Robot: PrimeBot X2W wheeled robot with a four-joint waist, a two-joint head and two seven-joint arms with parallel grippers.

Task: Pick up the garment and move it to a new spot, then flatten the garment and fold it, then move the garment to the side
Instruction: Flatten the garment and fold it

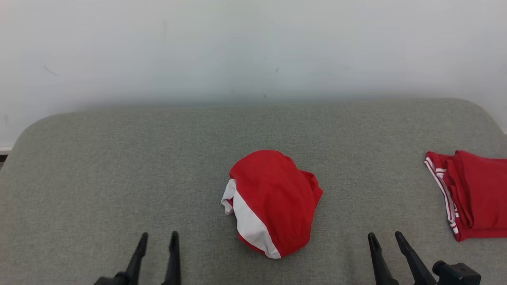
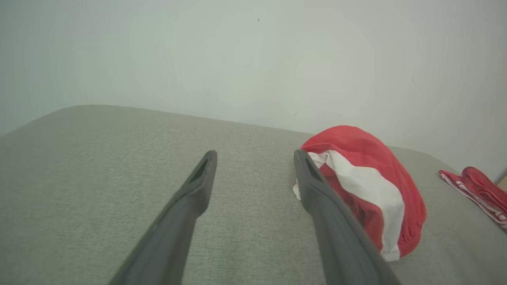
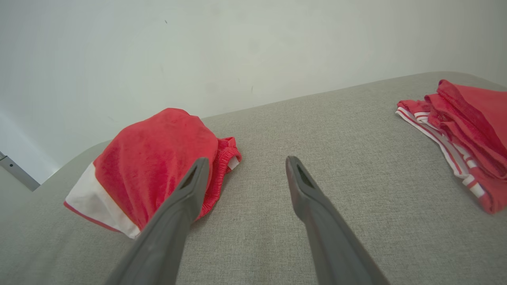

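A crumpled red garment (image 1: 273, 200) with a white panel lies bunched in a mound at the middle of the grey padded surface (image 1: 119, 166). The left wrist view has the garment (image 2: 368, 186) to the right of the fingers; the right wrist view has the garment (image 3: 158, 162) to the left. My left gripper (image 1: 158, 236) stands open near the front edge, left of the garment and apart from it. My right gripper (image 1: 385, 235) stands open at the front right, also apart from it. Nothing sits between either pair of fingers (image 2: 198, 178) (image 3: 301, 186).
A second red piece of clothing with white stripes (image 1: 471, 194) lies folded at the far right edge of the surface (image 3: 463, 134) (image 2: 479, 190). A pale wall (image 1: 253, 47) rises right behind the surface. Bare grey padding spreads left of the mound.
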